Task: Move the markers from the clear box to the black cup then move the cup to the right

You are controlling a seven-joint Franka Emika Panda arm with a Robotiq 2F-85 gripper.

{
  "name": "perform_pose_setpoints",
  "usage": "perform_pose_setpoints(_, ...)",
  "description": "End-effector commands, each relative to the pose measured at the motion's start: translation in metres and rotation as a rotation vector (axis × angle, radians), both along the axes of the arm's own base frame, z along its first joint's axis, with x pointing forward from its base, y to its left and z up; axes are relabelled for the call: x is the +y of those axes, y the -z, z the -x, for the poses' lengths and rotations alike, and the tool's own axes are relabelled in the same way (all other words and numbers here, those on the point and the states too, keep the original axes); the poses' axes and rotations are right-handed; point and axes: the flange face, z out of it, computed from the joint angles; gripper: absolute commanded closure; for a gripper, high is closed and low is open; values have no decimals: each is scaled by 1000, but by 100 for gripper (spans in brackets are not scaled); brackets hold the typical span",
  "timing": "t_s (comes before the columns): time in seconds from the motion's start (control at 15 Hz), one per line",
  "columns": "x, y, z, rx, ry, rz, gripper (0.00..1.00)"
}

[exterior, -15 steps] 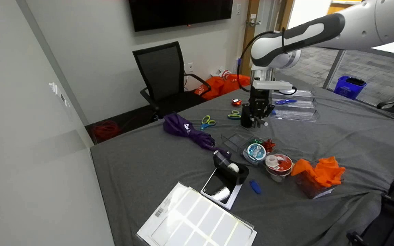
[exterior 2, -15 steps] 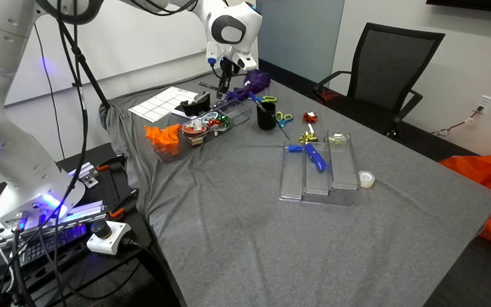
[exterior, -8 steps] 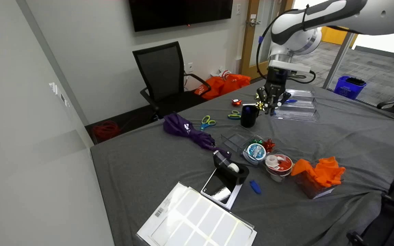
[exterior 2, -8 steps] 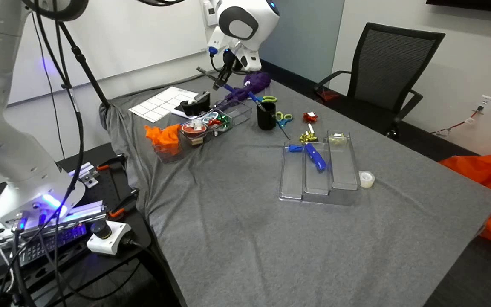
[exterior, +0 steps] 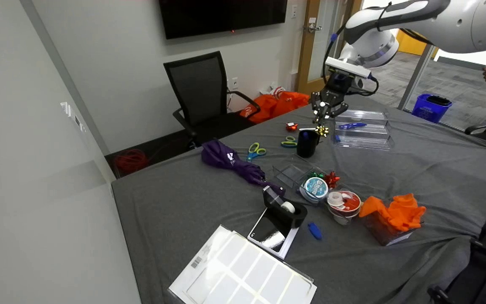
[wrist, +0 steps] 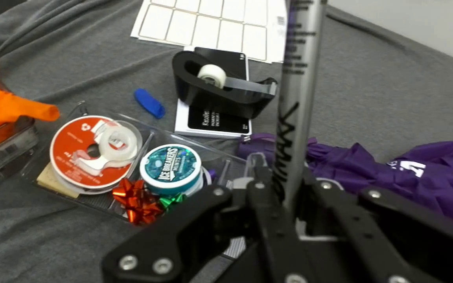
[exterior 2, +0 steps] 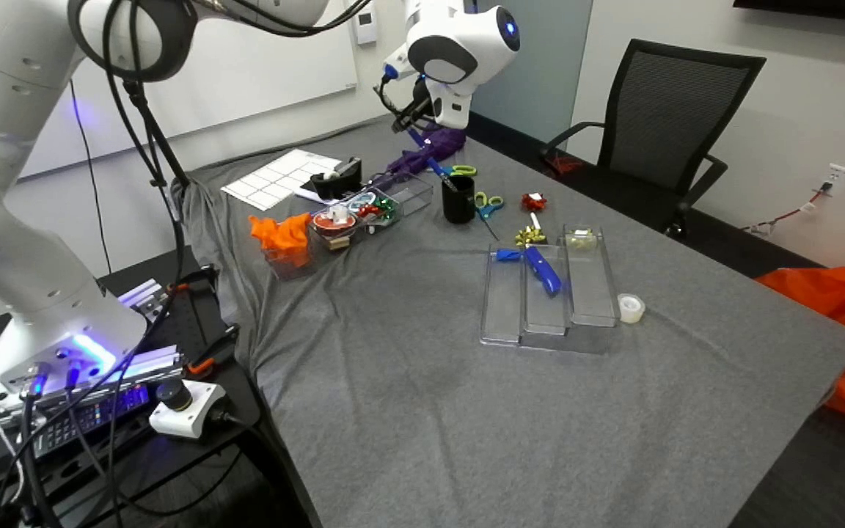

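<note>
The end effector (wrist: 287, 186) is clamped around a marker (wrist: 298, 90), gripping the barrel so that a long grey length stands free of the fingers in the wrist view. In an exterior view its blue end appears to slant downward on the cup's side. That hold should suit an end-first drop, though I judge the marker needs tilting more upright first.

The black cup (exterior 2: 459, 205) stands upright on the tabletop (exterior 2: 393, 352), just beside a pair of scissors (exterior 2: 487, 210). Another marker (exterior 2: 436, 169) leans out of it, propped at the rim because it is longer than the cup is deep; it could be knocked during the drop.

I take the flat divided container near the cup as the clear box (exterior: 291, 172); its walls keep a mint tin (wrist: 170, 169) in place. Whether it holds more markers I cannot tell. Shifting the cup rightward seems a later step.
</note>
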Motion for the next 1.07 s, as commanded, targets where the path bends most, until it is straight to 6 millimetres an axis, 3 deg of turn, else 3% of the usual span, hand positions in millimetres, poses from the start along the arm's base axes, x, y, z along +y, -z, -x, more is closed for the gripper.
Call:
perform_pose_setpoints(0.0, -5, 3, -26, 45, 121, -64, 96)
perform_pose_setpoints(0.13, -3, 9, -35, 75, 178, -78, 96)
perform_pose_setpoints(0.4, 12, 40, -49, 186, 273, -48, 96)
perform_pose_setpoints(0.47, 9, 29, -39, 165, 232, -48, 83)
perform_pose_setpoints(0.67, 14, 46, -44, 193, 256, -47, 83)
perform_pose_setpoints(0.87, 13, 43, -46, 189, 262, -45, 83)
perform_pose_setpoints(0.93, 13, 42, -46, 188, 263, -44, 96)
perform_pose_setpoints(1.0, 9, 43, -46, 196, 271, -47, 96)
